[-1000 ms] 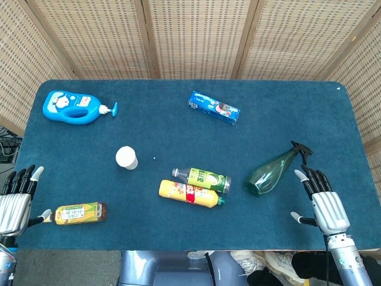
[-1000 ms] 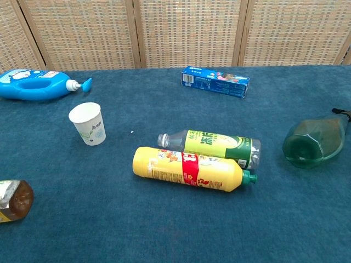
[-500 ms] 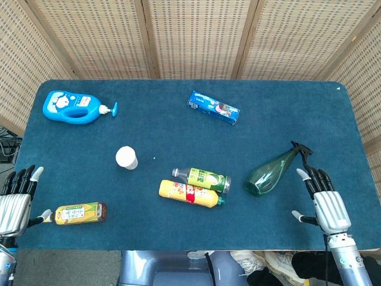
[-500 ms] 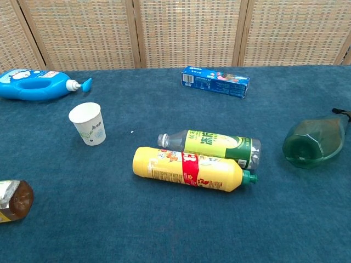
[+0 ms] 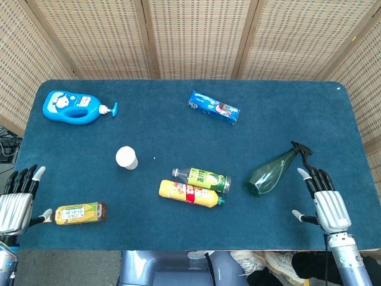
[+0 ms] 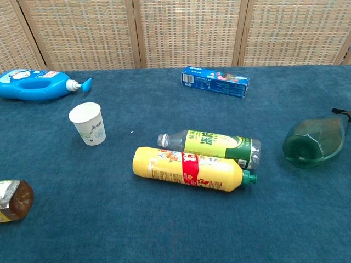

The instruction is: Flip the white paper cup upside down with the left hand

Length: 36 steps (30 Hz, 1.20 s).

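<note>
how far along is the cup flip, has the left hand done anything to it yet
Nothing looks done: the white paper cup stands upright, mouth up, untouched. The left hand is open at the table's near edge, beside the brown bottle, well away from the cup. Left: reach, grip, turn it over, set it down.

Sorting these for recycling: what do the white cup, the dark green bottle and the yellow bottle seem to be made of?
The white paper cup looks like matte coated paper: rolled rim, printed side. The dark green bottle lying on its side seems to be translucent plastic, possibly glass; its faceted base glints. The yellow bottle looks like glossy opaque plastic with a red wrap label and green cap.
</note>
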{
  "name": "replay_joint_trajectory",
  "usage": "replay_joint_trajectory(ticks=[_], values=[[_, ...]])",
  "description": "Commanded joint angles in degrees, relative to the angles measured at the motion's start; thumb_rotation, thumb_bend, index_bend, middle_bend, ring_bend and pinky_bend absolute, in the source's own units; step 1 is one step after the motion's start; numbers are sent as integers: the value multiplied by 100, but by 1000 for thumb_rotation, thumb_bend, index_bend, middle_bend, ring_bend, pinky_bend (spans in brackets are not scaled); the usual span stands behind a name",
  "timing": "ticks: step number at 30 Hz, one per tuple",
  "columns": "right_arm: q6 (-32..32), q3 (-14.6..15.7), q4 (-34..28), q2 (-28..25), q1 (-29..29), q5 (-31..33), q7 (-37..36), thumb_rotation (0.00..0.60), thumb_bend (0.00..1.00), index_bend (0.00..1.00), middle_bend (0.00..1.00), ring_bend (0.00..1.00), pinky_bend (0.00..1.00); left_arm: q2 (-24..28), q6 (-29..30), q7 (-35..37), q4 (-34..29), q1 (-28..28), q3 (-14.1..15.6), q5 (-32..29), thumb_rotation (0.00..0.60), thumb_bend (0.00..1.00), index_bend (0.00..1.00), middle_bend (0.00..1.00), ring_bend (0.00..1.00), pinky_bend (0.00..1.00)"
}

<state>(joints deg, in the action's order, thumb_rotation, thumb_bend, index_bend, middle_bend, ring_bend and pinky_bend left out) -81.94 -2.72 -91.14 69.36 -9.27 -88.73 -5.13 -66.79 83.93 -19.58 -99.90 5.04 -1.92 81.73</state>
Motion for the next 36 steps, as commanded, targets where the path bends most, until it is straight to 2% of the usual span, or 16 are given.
replay_joint_trajectory(ticks=[1, 6, 8, 11, 16, 20, 25, 36], values=[[3, -8, 3, -7, -4, 5, -26, 600, 111, 0, 0, 0, 0, 19, 6, 6, -32, 15, -28, -8, 600, 191, 0, 0, 0, 4], [37, -17, 15, -14, -10, 43, -106, 600, 111, 0, 0, 0, 0, 150, -192, -179, -205, 218, -195, -128, 600, 192, 12, 0, 0, 5], [72, -30, 28, -13, -23, 77, -131, 600, 111, 0, 0, 0, 0, 253, -457, -356, -352, 460, -373, -290, 600, 192, 17, 0, 0, 6], [127, -78, 60, -24, -45, 167, -234, 600, 111, 0, 0, 0, 0, 257, -1356, -810, -469, 1239, -922, -1041, 600, 194, 37, 0, 0, 12], [212, -121, 126, -36, -64, 287, -373, 600, 111, 0, 0, 0, 0, -24, -2099, -1257, -214, 2003, -1294, -2008, 600, 197, 119, 0, 0, 42], [271, -159, 168, -49, -77, 376, -485, 600, 110, 0, 0, 0, 0, -300, -2487, -1613, 74, 2499, -1373, -2582, 600, 199, 198, 0, 0, 78], [338, -186, 210, -66, -91, 451, -595, 600, 111, 0, 0, 0, 0, -638, -2721, -2027, 381, 2990, -1330, -3080, 600, 203, 251, 0, 0, 84], [419, -255, 282, -110, -100, 584, -845, 600, 111, 0, 0, 0, 0, -1142, -2976, -2567, 788, 3779, -1147, -4020, 600, 204, 167, 0, 0, 83]])
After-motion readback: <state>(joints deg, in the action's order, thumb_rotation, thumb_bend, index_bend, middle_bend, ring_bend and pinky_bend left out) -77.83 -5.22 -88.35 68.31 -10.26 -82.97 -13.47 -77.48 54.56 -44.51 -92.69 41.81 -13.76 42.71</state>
